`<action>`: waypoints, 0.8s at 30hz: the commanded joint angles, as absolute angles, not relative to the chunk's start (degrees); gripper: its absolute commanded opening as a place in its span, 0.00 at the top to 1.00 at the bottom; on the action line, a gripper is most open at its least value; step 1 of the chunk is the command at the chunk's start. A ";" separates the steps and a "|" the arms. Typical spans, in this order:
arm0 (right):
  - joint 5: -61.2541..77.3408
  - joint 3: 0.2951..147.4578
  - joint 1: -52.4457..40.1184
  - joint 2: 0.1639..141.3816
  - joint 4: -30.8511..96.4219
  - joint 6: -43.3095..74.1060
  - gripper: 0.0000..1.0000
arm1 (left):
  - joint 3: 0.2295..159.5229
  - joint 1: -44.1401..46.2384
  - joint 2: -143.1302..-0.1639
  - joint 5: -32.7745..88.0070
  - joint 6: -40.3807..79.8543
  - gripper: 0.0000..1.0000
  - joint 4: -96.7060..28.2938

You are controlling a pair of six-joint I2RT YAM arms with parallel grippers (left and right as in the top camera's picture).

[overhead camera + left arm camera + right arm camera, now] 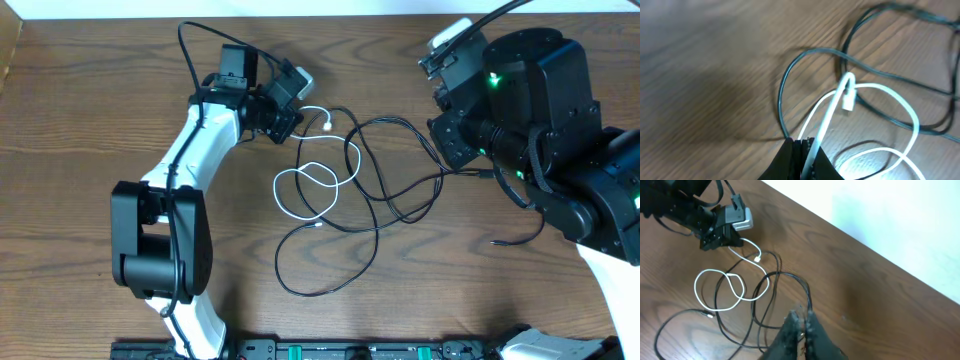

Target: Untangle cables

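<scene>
The white cable (303,190) lies in a double loop at the table's middle, its plug (328,125) near my left gripper (291,122). My left gripper (805,148) is shut on the white cable (830,112), whose plug (849,98) hangs just ahead. Thin black cables (385,170) loop under and around the white one. My right gripper (803,318) is shut and empty, high above the tangle's right side. In the overhead view its fingertips are at the arm's left edge.
A loose black cable end (497,241) lies at the right near the right arm. A large black loop (325,255) reaches toward the front edge. The left arm's base (242,349) stands at the front left. The table's far edge (865,245) meets a white wall.
</scene>
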State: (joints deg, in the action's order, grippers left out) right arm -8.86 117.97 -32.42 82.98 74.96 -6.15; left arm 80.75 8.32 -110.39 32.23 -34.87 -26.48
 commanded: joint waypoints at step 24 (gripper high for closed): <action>-8.58 113.47 -32.34 84.27 77.30 -4.29 0.99 | 80.68 14.02 -71.24 34.11 -27.73 0.93 -16.25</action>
State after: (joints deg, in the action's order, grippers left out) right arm -8.91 115.09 -32.42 83.96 77.32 -5.21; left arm 80.66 12.08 -74.43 33.12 -28.47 -18.06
